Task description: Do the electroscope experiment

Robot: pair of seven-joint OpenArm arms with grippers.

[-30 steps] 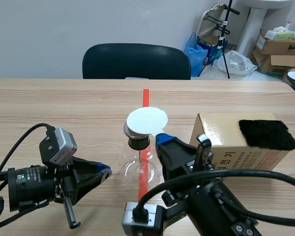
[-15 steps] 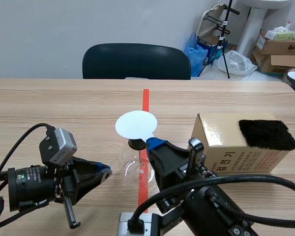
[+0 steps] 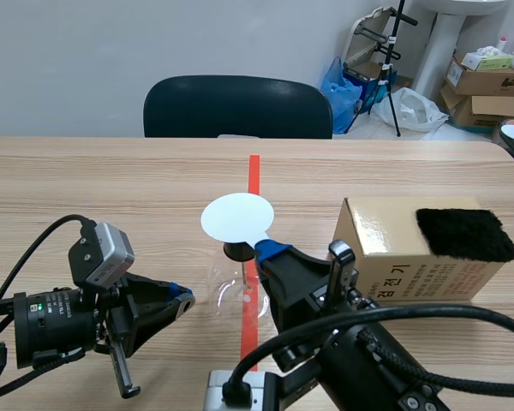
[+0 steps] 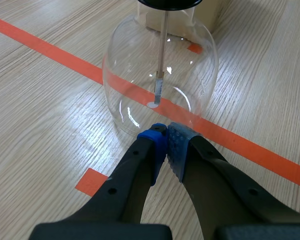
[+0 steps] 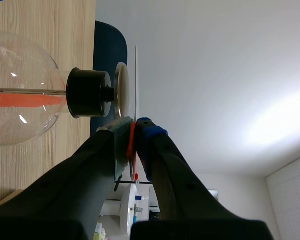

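The right gripper (image 5: 134, 127) pinches the disc (image 3: 236, 217) flat, just above the plate (image 5: 121, 92) and parallel to it, while the left gripper (image 4: 166, 132), closed on nothing, sits beside the flask (image 4: 135, 75).

A working room used as a makeshift laboratory is suggested, part office and part store. A wood-grain surface (image 3: 111, 180) is marked with orange-red tape (image 3: 254, 167), and a glass electroscope flask (image 4: 135, 70) is set on it. A dark office chair (image 3: 237, 107) is placed at the far edge, before a plain pale wall (image 3: 111, 43). Beyond the far right corner, storage clutter is seen: stacked cardboard boxes (image 3: 488, 81), a blue bag (image 3: 338, 86), a white plastic bag (image 3: 411, 110) and a black tripod (image 3: 396, 60).
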